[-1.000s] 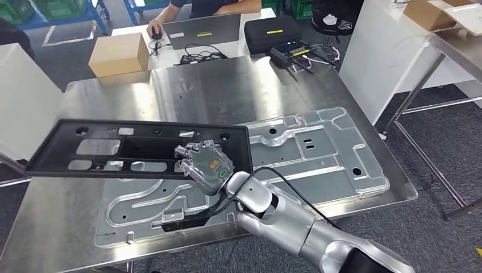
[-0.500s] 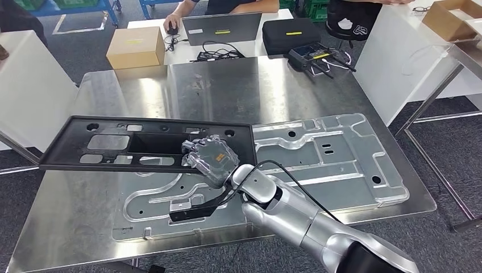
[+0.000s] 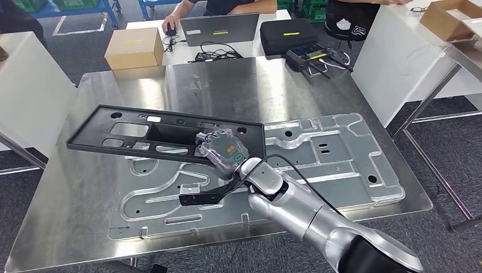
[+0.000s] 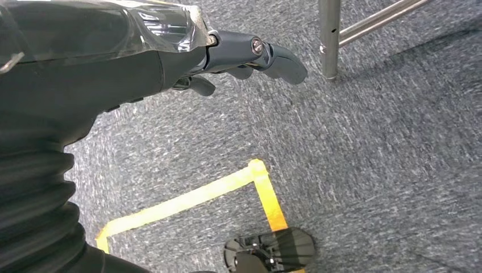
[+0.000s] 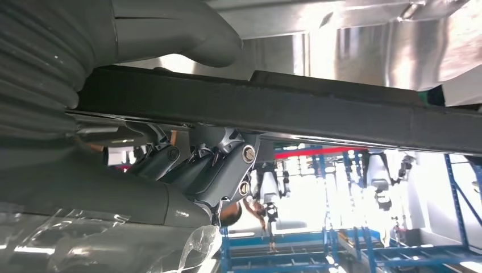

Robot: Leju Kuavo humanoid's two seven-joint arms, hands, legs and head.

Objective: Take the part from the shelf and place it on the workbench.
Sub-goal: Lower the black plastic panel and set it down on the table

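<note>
Placing step: black part held over the workbench, not yet set down.

Steel workbench (image 3: pixel 85 193) spreads under and beyond the right hand (image 3: pixel 223 151), with a silver stamped panel (image 3: pixel 341 165) lying flat on it just beneath the hand. The hand grips the long black part (image 3: pixel 165 133) at its near edge; the part runs out to the hand's left, tilted, apparently still clear of the panel. Next move likely calls for lowering and levelling it, then letting go. Contact underneath is hidden by the part. Left hand (image 4: pixel 170 62) hangs over the floor, fingers loosely curled, holding nothing; open or closed I cannot tell.
</note>
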